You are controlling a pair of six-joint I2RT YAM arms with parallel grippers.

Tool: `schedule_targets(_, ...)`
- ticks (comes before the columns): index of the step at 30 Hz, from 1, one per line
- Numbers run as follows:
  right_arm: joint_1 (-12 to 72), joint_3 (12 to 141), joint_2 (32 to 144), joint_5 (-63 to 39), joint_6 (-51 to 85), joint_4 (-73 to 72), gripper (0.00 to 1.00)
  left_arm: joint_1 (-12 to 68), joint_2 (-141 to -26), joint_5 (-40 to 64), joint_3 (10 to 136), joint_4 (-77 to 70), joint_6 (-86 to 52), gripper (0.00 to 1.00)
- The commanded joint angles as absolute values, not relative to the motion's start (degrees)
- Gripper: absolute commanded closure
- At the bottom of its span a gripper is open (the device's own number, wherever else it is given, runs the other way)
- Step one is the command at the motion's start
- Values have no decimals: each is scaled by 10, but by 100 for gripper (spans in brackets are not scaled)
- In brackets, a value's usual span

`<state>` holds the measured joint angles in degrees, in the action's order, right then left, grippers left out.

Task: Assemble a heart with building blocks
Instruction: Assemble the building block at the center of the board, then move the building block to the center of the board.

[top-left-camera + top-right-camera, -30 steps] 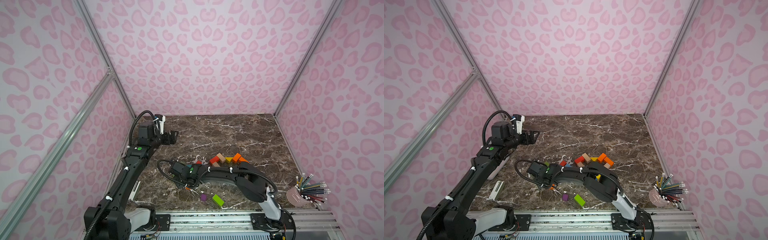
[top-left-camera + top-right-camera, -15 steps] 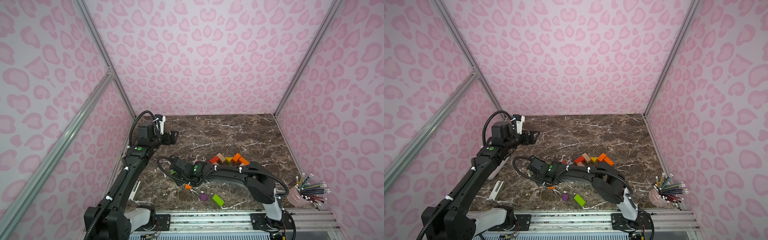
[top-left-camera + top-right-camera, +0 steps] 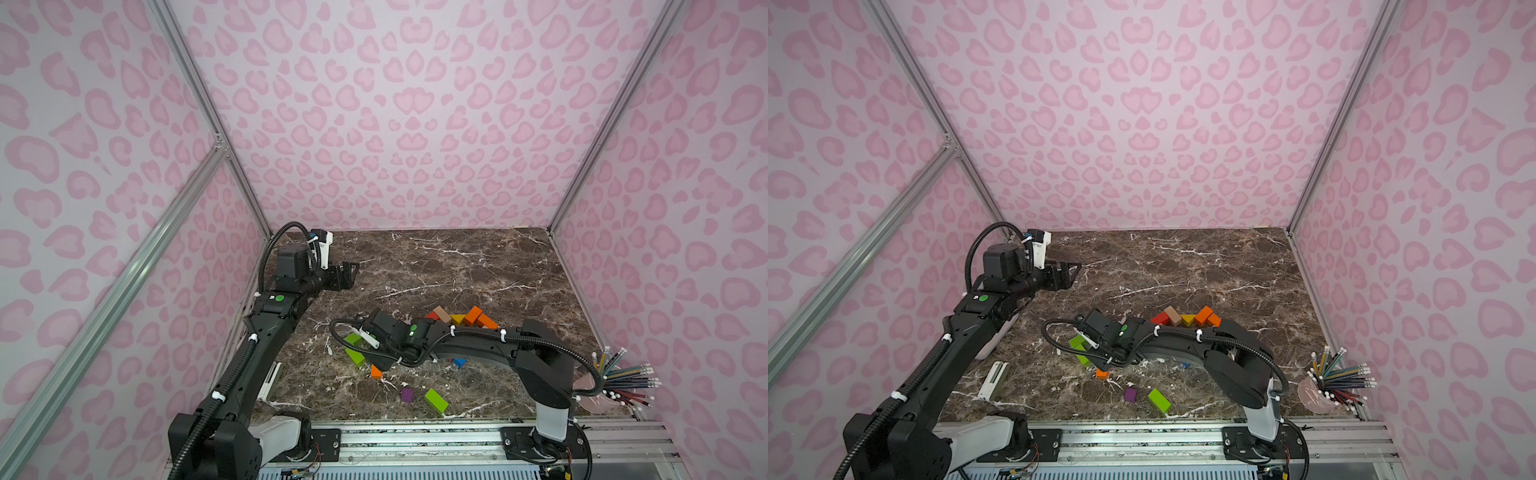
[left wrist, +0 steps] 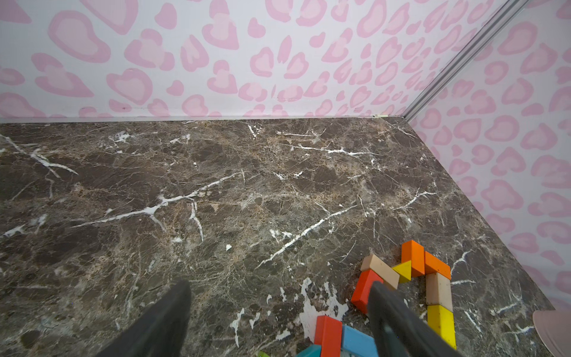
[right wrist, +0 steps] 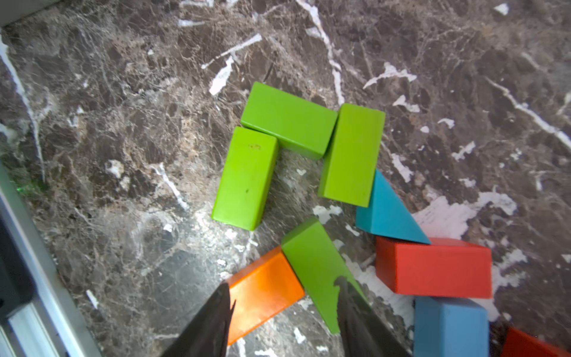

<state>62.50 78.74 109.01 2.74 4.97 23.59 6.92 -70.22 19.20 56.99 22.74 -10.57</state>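
The building blocks lie on the marble table (image 3: 457, 266). In the right wrist view three green bricks (image 5: 289, 120) form an arch. A teal prism (image 5: 386, 213), a red brick (image 5: 432, 267) and a blue brick (image 5: 449, 327) trail from it. My right gripper (image 5: 282, 284) is open just above an orange brick (image 5: 265, 287) and a green brick (image 5: 315, 262) that touch end to side. A far row of red, tan, yellow and orange blocks (image 3: 457, 318) curves behind the right arm. My left gripper (image 4: 279, 284) hangs open and empty over the back left of the table (image 3: 1073, 272).
A purple cube (image 3: 407, 395) and a loose green brick (image 3: 436, 401) lie near the front edge. A cup of coloured pencils (image 3: 623, 378) stands at the front right. A white flat object (image 3: 270, 380) lies by the left wall. Pink walls close three sides.
My right gripper's jaws have spread apart and the wrist has lifted back a little from the orange brick, which stays where it was. The left arm has not moved.
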Motion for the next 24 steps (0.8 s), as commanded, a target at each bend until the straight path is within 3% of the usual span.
schedule_targets(1, 612, 785, 1082, 2, 4, 241, 43, 69, -703, 199, 570, 195, -100, 9)
schedule_targets(11, 589, 797, 1103, 4, -45, 272, 56, 69, -705, 201, 568, 195, -100, 9)
schedule_targets(24, 588, 816, 1135, 12, -61, 276, 57, 69, -707, 200, 569, 195, -99, 9)
